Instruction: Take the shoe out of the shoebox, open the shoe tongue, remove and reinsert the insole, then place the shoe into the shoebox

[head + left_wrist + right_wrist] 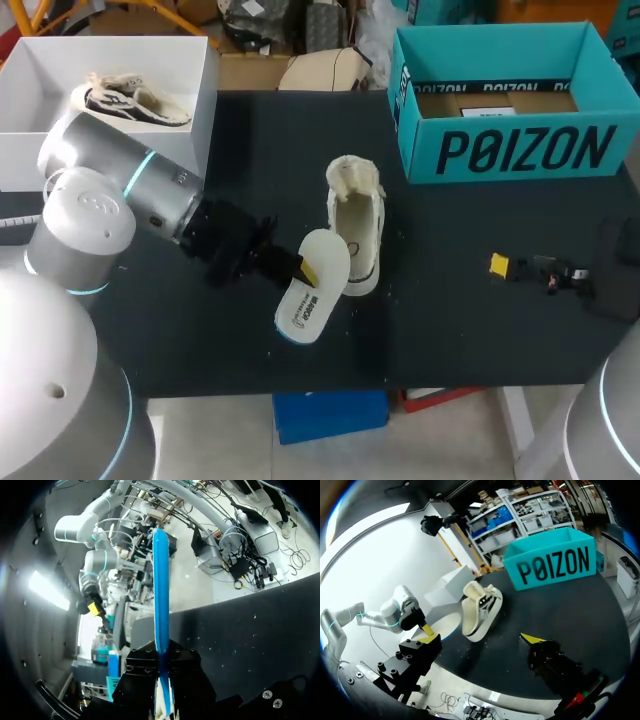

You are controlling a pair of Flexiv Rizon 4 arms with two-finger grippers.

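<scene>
A cream shoe [357, 222] lies on the black table [450, 330] near the middle, its tongue pulled up at the far end. My left gripper [296, 266] is shut on the white insole [313, 286], held just off the shoe's near left side. In the left wrist view the insole [161, 590] stands edge-on, its blue underside showing, clamped in the gripper [163, 672]. My right gripper [520, 268] hangs open and empty over the table's right part. From the right wrist the gripper [481, 639] faces the shoe [480, 605] and the insole [445, 623]. The teal shoebox [510, 100] stands open at the back right.
A white open box [190, 120] with a dark and white shoe [135, 100] inside stands at the back left. The teal shoebox [552, 560] holds cardboard on its floor.
</scene>
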